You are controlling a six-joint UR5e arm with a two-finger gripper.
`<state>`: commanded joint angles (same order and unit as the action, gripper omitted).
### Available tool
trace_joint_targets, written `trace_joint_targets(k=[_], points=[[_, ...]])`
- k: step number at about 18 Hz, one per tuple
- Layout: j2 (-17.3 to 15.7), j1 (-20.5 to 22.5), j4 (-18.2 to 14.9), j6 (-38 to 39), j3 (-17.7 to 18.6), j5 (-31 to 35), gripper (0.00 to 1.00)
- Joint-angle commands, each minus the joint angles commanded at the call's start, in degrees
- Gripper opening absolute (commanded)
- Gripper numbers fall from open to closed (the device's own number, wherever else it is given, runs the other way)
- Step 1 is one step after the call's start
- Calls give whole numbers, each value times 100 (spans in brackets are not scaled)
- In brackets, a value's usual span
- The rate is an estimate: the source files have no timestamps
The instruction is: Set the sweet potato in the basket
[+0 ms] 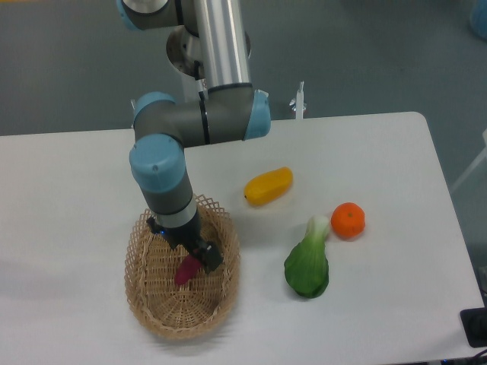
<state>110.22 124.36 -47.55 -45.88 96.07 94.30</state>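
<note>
**Sweet potato released inside the basket**

No brand, label or writing can be read on the arm or on anything on the table (91, 175).

The arm comes down from the far edge of the table, bends at a blue-capped elbow and drops its wrist steeply into the basket (183, 270), which sits near the table's front edge, toward the left side. The gripper (194, 262) is low inside the basket, below the lattice rim, and its dark fingers are open above the sweet potato (185, 270) — the magenta tuber shows below them, over the woven floor. Whether its tip touches the weave cannot be told.

The other produce lies right of the basket, well apart from it: a yellow vegetable (268, 186) toward the middle of the table, an orange fruit (348, 220) nearer the right edge, and a leafy green (308, 262) just beside the fruit — toward the front edge.
</note>
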Motion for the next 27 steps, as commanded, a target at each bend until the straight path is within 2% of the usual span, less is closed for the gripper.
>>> trace_joint_targets(k=[4, 6, 9, 12, 16, 22, 27], points=[[-115, 377, 9, -70, -412, 96, 100], [-333, 711, -140, -218, -536, 115, 100], [-458, 1002, -622, -929, -589, 106, 100], [-694, 1248, -878, -1685, -615, 97, 100], [-835, 1661, -1405, -2599, -782, 53, 100], [-836, 2109, -1459, -3392, -791, -210, 100], [-915, 2225, -1459, -3472, -738, -378, 100]])
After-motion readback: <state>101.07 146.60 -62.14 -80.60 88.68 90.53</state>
